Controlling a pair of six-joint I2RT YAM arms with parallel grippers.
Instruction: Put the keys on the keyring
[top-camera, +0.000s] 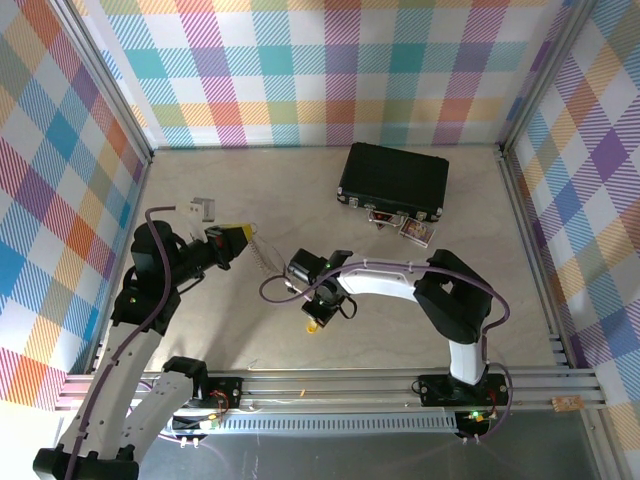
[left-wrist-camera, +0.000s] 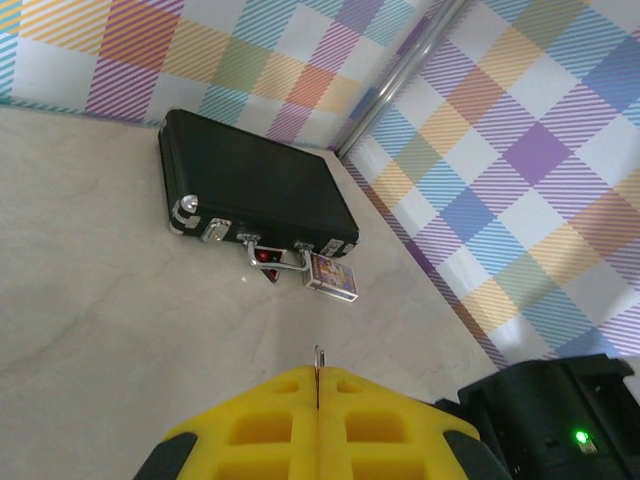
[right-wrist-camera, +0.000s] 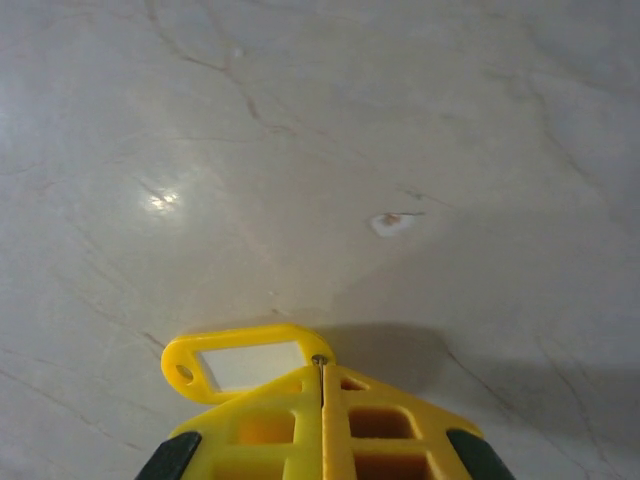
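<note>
Threading step: left jaws pinch a thin metal sliver, seemingly the ring (left-wrist-camera: 318, 360), right jaws clamp the yellow tag (right-wrist-camera: 240, 360) just above the counter (right-wrist-camera: 400, 120), so next the tag's hole must be lifted and aligned with the ring.

I see the table (right-wrist-camera: 420, 120) as smooth and pale, marble-patterned, with a soft sheen. The right gripper's fingers (right-wrist-camera: 270, 430) are matt yellow plastic, nipping a glossier yellow plastic tag (right-wrist-camera: 245, 362) with a white paper insert. The left gripper's fingers (left-wrist-camera: 260, 430) pinch a bare metal sliver (left-wrist-camera: 318, 358). The black case (left-wrist-camera: 260, 185) looks matt, and its fittings (left-wrist-camera: 215, 231) are shiny metal.
</note>
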